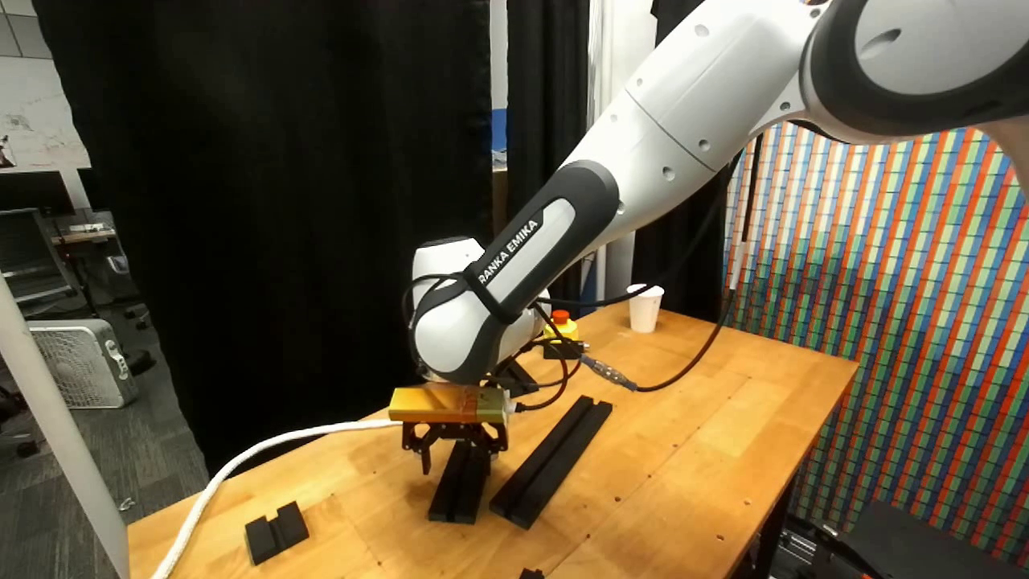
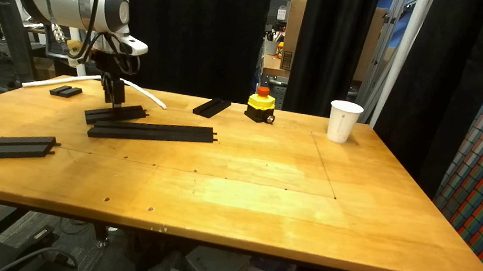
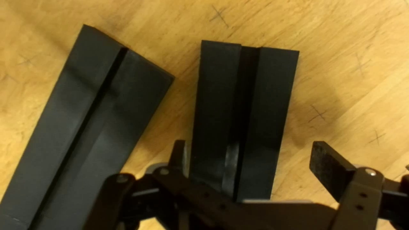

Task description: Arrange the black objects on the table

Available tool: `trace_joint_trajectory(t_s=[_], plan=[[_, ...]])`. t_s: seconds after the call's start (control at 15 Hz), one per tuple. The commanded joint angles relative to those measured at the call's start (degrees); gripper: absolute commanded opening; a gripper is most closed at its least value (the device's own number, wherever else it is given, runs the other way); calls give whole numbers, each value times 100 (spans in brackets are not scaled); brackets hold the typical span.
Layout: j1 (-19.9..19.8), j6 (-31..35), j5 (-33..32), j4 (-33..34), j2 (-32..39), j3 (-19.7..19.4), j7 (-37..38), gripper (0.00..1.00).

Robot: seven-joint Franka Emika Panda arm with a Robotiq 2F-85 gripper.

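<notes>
1. Hangs low over the bench at the end of the white arm, with the claw spread wide.
2. Brackets the middle bar, black and grooved lengthwise, between parted jaws in the wrist view; sits closer to it with the finger at that view's left; cannot tell whether touching.
3. Has the long bar just beside the middle bar, at a slant to it, with a wedge of bench between.
4. Has the small block flat on the bench in both exterior views, apart from the bars and near the white cord.
5. Includes, in an exterior view, the front bar, toward the edge nearest that camera, with two small pegs at one end.
6. Has the back bar between the middle bar and the red-and-yellow button, near the button but apart from it.
7. Carries the white cup upright, to the right of the button in both exterior views.
8. Bears thin crosses, marked on the bench around the bars in the wrist view.
</notes>
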Motion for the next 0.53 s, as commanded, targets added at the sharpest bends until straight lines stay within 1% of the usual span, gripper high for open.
trace_joint_trajectory(t_s=[0.0, 0.47], plan=[[69, -38, 44, 51, 26, -81, -108, 100], [97, -43, 8, 38, 112, -146, -55, 100]])
